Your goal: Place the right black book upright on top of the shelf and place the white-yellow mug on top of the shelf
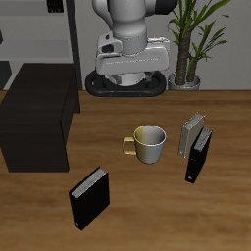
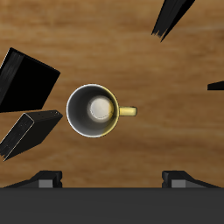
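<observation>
The white-yellow mug stands upright on the table's middle, yellow at the handle and whitish inside, and it shows directly below the camera in the wrist view. The right black book stands upright near the table's front edge; in the wrist view only part of it shows. The shelf is a big matte-black cabinet with a flat top standing on the table. My gripper is open and empty, high above the mug, fingertips wide apart.
A narrower black book and a grey-beige book stand beside the mug, away from the shelf; both also show in the wrist view, the black one and the grey-beige one. A potted plant stands at the back.
</observation>
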